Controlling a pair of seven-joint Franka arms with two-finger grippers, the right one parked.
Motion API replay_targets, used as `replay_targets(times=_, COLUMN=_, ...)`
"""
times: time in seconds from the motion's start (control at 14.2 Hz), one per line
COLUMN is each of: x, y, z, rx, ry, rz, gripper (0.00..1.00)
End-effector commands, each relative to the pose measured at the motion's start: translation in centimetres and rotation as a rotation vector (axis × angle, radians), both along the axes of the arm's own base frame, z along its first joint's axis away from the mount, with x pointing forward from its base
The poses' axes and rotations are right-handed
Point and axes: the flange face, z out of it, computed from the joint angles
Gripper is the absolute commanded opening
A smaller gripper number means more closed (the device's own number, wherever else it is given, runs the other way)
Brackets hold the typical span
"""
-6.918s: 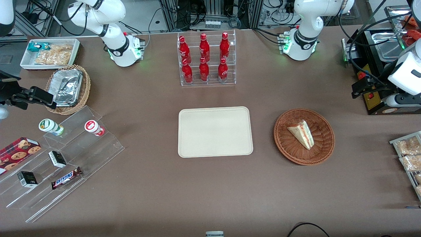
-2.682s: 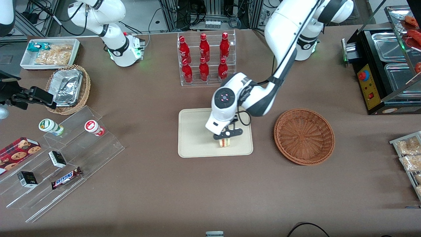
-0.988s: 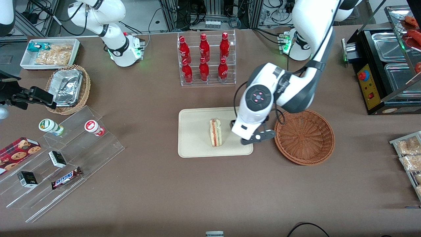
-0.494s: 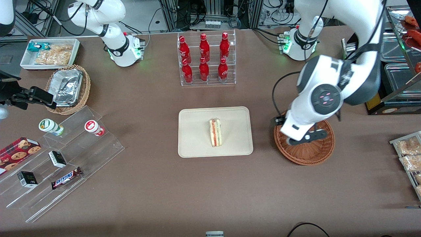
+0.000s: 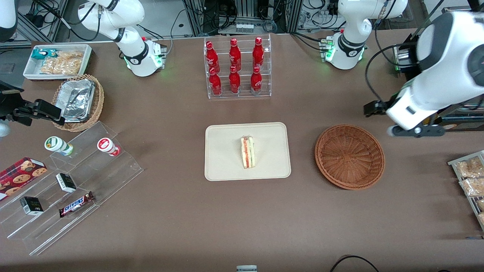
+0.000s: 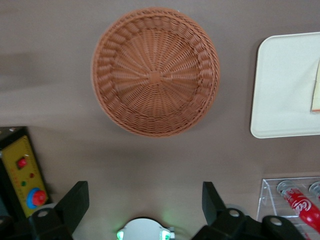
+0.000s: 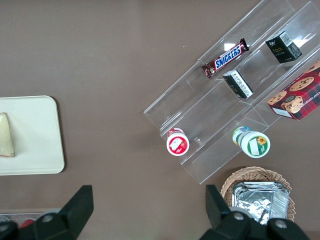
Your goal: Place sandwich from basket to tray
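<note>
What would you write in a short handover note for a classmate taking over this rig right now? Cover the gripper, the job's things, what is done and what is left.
Gripper: open, holding nothing, raised above the table toward the working arm's end, beside the basket.
Sandwich: standing on its edge on the tray, near the tray's middle, free of the gripper.
Basket: nothing in it, as the wrist view confirms.
Done: the sandwich is out of the basket and on the tray.
Left: nothing on the task itself; probably only parking the arm.
</note>
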Motion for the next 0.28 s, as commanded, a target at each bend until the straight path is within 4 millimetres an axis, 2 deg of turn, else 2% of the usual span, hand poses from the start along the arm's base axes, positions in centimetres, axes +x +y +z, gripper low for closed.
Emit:
replay_targets(times=0.0, x=-1.1, y=1.4, z=3.1, rx=-0.011, ry=-0.051, rz=-0.015, gripper=1.00)
replay_targets(times=0.21, x=-1.1, y=2.6, z=5.8, rx=-0.008, ry=-0.107, rz=0.009, gripper=1.00)
